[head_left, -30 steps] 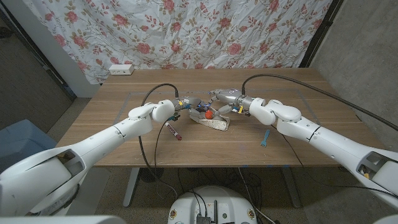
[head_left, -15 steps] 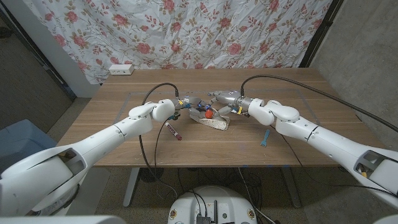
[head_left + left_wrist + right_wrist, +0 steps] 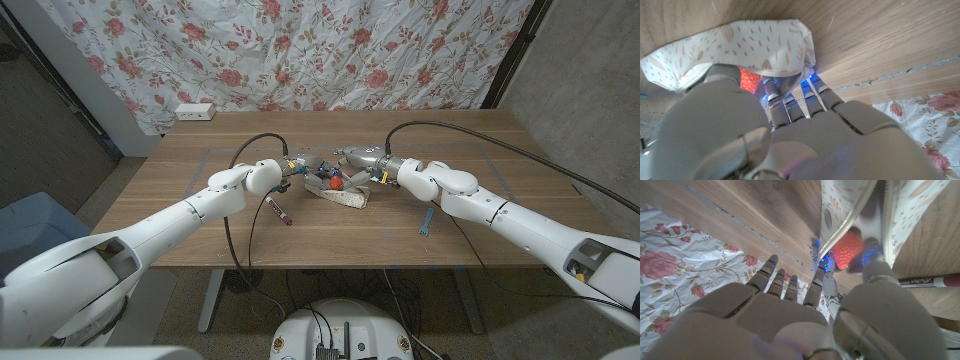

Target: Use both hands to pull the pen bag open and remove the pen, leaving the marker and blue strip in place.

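Near the middle of the head view, the patterned cloth pen bag [image 3: 340, 194] lies on the bench [image 3: 200, 190]. The left robot hand [image 3: 288, 174] spreads the bag's left lip and the right robot hand [image 3: 352, 163] spreads the right lip, each with fingers inside the opening, so the mouth gapes. A red-orange strawberry-shaped pen topper [image 3: 336, 183] pokes out of the opening.

The risks, as I judge them:
- the thin cloth could slip from either hand and the mouth would fall closed;
- one hand must let go to take the pen, and the bag may slide;
- a wide sweep could nudge the marker [image 3: 278, 210] at lower left of the bag, or the blue strip [image 3: 426, 221] toward lower right.
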You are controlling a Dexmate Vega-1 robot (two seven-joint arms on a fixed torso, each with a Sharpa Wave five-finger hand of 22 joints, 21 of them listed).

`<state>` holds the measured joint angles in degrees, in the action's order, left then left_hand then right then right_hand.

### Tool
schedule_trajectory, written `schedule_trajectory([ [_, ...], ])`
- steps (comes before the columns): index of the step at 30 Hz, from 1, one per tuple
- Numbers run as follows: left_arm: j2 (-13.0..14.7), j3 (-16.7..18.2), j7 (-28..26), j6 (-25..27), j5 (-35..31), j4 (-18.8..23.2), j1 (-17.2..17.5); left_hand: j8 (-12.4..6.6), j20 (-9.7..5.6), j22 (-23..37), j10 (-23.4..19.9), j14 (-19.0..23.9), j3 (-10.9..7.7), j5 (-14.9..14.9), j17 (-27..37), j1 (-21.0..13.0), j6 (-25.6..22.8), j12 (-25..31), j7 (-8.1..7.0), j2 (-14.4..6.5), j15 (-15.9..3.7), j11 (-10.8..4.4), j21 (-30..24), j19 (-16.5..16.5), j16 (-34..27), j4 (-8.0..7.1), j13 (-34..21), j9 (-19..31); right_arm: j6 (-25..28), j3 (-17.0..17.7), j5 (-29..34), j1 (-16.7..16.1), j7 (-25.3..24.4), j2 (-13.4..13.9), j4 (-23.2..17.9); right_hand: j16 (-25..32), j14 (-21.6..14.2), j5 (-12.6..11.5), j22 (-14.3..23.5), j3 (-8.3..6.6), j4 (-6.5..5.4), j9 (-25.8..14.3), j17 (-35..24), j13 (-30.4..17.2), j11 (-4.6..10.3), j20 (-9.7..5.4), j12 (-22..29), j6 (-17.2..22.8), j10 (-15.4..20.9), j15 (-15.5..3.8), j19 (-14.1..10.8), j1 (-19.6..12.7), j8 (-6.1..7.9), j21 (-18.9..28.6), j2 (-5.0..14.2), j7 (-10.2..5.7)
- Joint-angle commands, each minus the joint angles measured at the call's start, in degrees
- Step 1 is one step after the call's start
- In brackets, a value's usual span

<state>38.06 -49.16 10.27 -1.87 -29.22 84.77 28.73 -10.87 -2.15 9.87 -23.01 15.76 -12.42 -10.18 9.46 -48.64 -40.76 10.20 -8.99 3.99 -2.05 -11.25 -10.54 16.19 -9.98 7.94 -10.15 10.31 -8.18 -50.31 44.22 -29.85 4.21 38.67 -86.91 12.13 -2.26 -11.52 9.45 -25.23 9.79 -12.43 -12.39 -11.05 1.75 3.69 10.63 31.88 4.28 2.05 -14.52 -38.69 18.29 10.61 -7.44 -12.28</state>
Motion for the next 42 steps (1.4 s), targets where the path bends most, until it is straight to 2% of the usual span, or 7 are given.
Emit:
schedule_trajectory([
  [1, -0.3, -0.3, -0.1, -0.1, 0.0, -0.3, -0.1, -0.31, -0.08, -0.1, -0.4, -0.1, -0.13, 0.1, 0.2, 0.3, -0.2, 0.6, 0.03, -0.3, -5.85, 0.36, -0.3, -0.2, -0.3, 0.27, -0.1, 0.3, -0.6, -0.9, 0.0, 0.6, -1.1, -0.8, 1.6, 0.6, -0.3, -0.4, 0.1, -0.10, -0.39, -0.2, -0.3, -0.2, 0.14, -0.09, 0.4, 1.1, 0.6, -0.30, -0.7, -0.7, 0.56, 0.3, 0.30, -0.22],
  [11, -0.6, -0.5, 0.0, -0.4, -0.1, -0.9, -0.5, -0.30, -0.11, -0.1, -0.4, -0.1, -0.15, 0.1, 0.2, 0.3, -0.2, 0.5, 0.06, -0.4, -5.85, 0.31, -0.3, -0.2, -0.2, 0.31, -0.1, 0.3, -0.6, -1.1, -0.4, 0.6, -1.7, -1.0, 1.8, 0.7, -0.4, -0.5, 0.1, 0.02, -0.45, -0.3, -0.3, -0.2, 0.11, -0.16, 0.5, 2.1, 0.8, -0.40, -1.0, -0.8, 1.05, 0.4, 0.32, -0.13],
  [20, -0.4, -0.5, 0.0, -0.1, -0.2, -0.5, -0.3, -0.30, -0.06, -0.1, -0.4, -0.1, -0.18, 0.0, 0.2, 0.4, -0.2, 0.5, 0.05, -0.5, -5.79, 0.42, -0.3, -0.2, -0.3, 0.34, -0.1, 0.3, -0.3, -1.2, -0.3, 0.0, -3.1, -1.1, 1.6, 1.1, -1.2, -0.6, 0.1, 0.50, -0.52, -0.7, -0.4, -0.1, 0.44, -0.44, 0.8, 6.0, 1.6, -0.77, -1.8, -1.0, 3.05, 0.5, 0.17, -0.01],
  [37, -0.1, -0.3, -0.3, 0.1, -0.2, 0.3, 0.2, -0.32, -0.11, -0.1, -0.5, -0.1, -0.26, 0.0, 0.2, 0.4, -0.3, 0.6, -0.02, -0.8, -5.80, 0.50, -0.3, -0.1, -0.2, 0.40, -0.1, 0.3, 2.5, -1.8, 1.7, -1.1, -5.3, -1.5, 1.2, 1.6, -2.9, -1.7, 0.2, 1.35, 0.01, -1.5, -0.4, -0.1, 1.11, -1.29, 1.2, 11.4, 3.8, -2.29, -3.8, -2.8, 6.05, 0.7, -0.92, -0.10],
  [42, 0.0, -0.2, -0.3, 0.3, -0.3, 0.7, 0.4, -0.32, -0.10, -0.1, -0.4, -0.1, -0.28, 0.0, 0.2, 0.4, -0.4, 0.6, 0.04, -0.9, -5.81, 0.49, -0.4, -0.1, -0.3, 0.42, -0.1, 0.3, 3.1, -1.9, 2.0, -1.4, -5.8, -1.4, 0.9, 1.7, -3.2, -2.1, 0.2, 1.38, 0.02, -1.6, -0.4, -0.1, 1.32, -1.35, 1.3, 12.2, 4.2, -2.36, -4.0, -3.3, 6.55, 0.7, -0.82, -0.19],
])
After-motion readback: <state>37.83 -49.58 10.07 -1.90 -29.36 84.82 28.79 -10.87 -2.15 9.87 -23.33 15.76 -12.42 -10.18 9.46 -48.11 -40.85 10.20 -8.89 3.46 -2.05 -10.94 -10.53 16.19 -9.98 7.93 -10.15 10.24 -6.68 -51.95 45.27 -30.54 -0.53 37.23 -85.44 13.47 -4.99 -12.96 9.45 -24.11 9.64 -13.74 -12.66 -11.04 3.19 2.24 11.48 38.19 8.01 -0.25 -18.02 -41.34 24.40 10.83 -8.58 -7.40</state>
